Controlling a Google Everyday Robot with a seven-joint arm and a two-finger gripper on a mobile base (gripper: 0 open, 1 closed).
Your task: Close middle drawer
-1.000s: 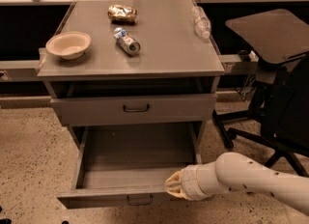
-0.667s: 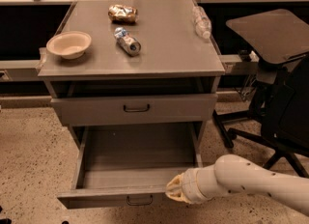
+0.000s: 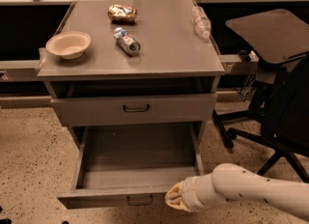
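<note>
Grey metal, wide and low-fronted, the middle drawer (image 3: 137, 162) stands pulled far out of the grey metal cabinet (image 3: 159, 54), its flat inside showing and its small dark loop handle (image 3: 139, 200) at the front panel's centre. The white arm (image 3: 251, 189) ends in a tan gripper (image 3: 175, 200) at the panel's right part, just beside that handle; it is closed. Above, the taller-fronted grey drawer (image 3: 96, 111) is shut.

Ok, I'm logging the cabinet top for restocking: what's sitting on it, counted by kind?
bowl: 1
can: 1
crumpled foil bag: 1
plastic bottle: 1
Total: 4
The end effector is low, at the front right of the open middle drawer.
</note>
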